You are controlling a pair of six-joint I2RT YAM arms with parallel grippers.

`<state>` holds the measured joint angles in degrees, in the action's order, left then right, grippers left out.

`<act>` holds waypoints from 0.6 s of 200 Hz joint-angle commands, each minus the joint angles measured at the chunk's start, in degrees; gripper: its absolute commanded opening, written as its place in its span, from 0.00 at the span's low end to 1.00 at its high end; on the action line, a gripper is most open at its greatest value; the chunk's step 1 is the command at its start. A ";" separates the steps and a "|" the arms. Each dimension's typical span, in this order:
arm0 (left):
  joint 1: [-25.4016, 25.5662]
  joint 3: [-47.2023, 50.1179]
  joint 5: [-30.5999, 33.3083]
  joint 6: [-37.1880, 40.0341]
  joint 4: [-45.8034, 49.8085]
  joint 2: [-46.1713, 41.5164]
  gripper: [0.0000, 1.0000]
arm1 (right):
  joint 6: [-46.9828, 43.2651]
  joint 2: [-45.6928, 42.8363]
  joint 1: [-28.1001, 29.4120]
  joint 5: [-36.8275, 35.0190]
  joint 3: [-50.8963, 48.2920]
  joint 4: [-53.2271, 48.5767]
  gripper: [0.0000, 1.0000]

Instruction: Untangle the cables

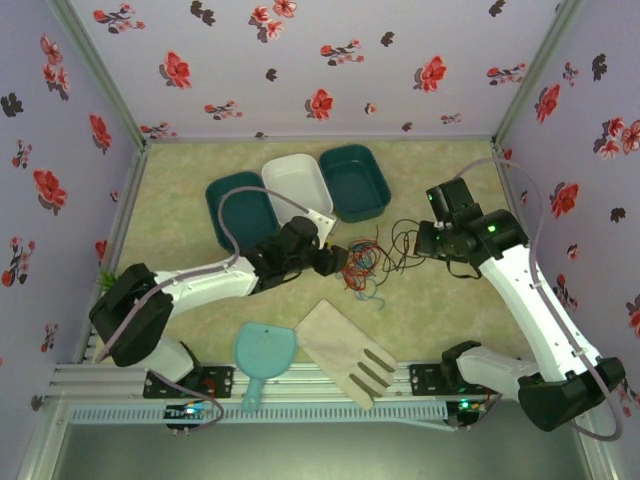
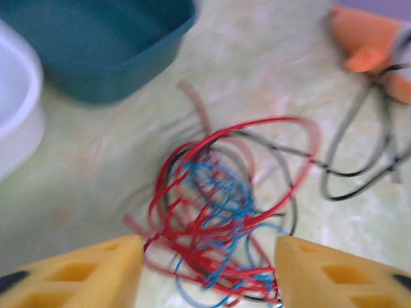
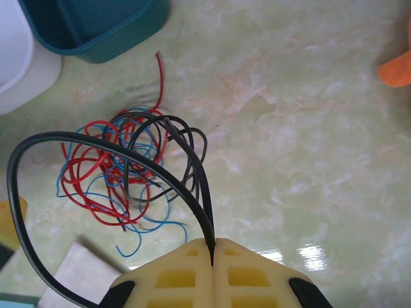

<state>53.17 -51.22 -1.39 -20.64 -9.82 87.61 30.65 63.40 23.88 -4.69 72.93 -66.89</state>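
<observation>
Starting at the left: left gripper point(image 2: 209, 273), yellow fingers spread wide, nothing held, poised just over the heap. Centre of the pale green marbled tabletop point(image 3: 289, 128): thin red wire point(image 2: 257, 122) and thin teal-blue wire point(image 2: 226, 183), knotted in one loose clump. Thin black wire point(image 3: 200, 202): partly drawn rightward out of the clump, loops lodged inside it. Right gripper point(image 3: 212, 247): jaws pressed together, pinching the black wire. Judged status: early; no strand lies fully free, and all three need separating.
</observation>
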 commanded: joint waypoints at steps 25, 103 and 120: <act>2.41 -3.54 -9.55 9.21 -14.50 6.51 0.71 | 1.77 -0.99 -0.55 4.66 -0.35 3.42 0.00; 4.84 -14.01 -12.06 7.50 -18.58 21.63 0.50 | 2.53 -1.78 -0.76 6.99 -0.21 4.30 0.00; 4.84 -14.45 -10.74 6.85 -16.09 21.68 0.20 | 1.93 -2.24 -0.93 5.21 0.83 3.00 0.00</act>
<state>57.87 -63.64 -12.49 -13.21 -25.89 108.60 32.16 62.63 23.59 1.74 72.90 -63.02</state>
